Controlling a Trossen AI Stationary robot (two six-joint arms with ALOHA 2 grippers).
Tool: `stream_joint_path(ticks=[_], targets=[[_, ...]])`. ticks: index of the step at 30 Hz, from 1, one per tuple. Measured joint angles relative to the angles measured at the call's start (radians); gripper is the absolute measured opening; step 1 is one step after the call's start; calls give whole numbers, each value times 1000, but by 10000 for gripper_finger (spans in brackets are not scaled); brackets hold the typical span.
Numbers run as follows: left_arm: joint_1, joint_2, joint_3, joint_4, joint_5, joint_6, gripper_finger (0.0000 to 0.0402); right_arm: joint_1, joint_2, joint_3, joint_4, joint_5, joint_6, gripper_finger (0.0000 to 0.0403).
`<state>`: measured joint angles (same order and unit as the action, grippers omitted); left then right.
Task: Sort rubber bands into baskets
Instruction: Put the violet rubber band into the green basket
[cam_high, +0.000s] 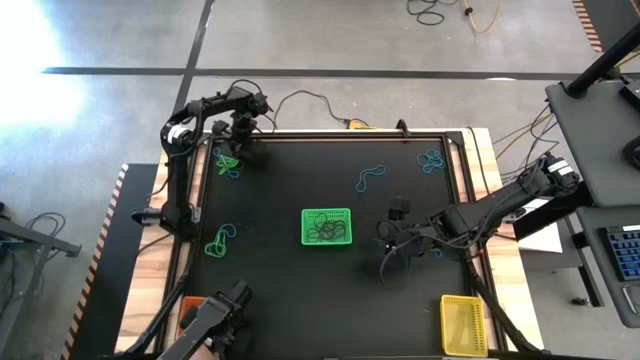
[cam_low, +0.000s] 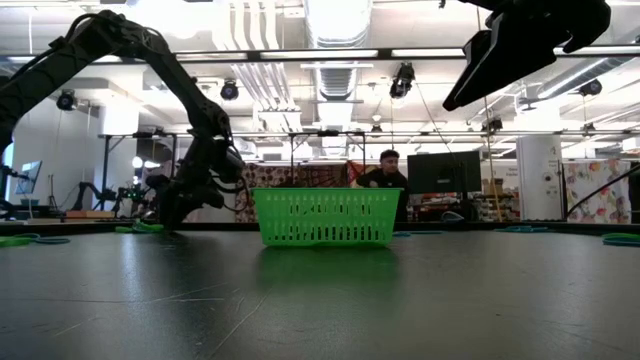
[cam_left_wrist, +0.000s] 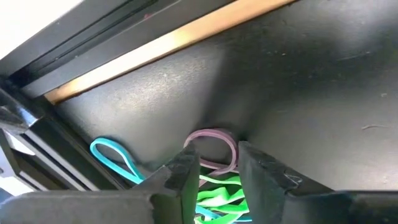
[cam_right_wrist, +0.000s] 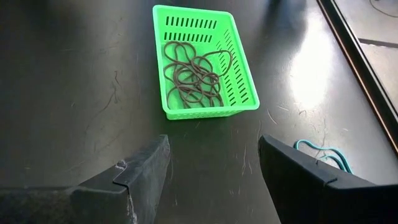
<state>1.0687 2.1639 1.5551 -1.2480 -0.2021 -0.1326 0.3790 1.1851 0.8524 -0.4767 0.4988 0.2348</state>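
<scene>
Green basket (cam_high: 327, 226) sits mid-table, a tangle of dark bands (cam_right_wrist: 194, 70) inside. Its long axis runs left to right in the high view. Yellow basket (cam_high: 464, 324) sits at the near right edge, long axis front to back. Orange basket (cam_high: 192, 311) at the near left is mostly hidden by hardware.

Loose bands lie in clumps: green ones (cam_high: 229, 165) at the far left corner, green (cam_high: 220, 240) mid-left, blue (cam_high: 371, 179) and (cam_high: 432, 159) toward the far right.

Your left gripper (cam_left_wrist: 217, 180) is down on the far-left clump, fingers narrowed around green strands with a pinkish band (cam_left_wrist: 214, 146) just beyond; whether they have closed on anything, you cannot tell. Right gripper (cam_right_wrist: 214, 165) hangs wide open and empty just right of the green basket.

Risks, as judged: the pinch may gather several tangled bands of mixed colours, so one drop would mis-sort. The clump sits near the table rail; a lift could snag or flick bands off
</scene>
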Motion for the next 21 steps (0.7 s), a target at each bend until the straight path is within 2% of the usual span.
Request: stream_joint_path(ticks=[4, 10, 21], targets=[[0, 0, -1, 5, 7, 19, 66, 0, 0, 0, 0, 0, 0, 237], [0, -4, -2, 9, 7, 23, 6, 0, 0, 0, 1, 0, 1, 238], [-6, -36, -1, -31, -1, 23, 0, 0, -8, 0, 0, 1, -12, 237]])
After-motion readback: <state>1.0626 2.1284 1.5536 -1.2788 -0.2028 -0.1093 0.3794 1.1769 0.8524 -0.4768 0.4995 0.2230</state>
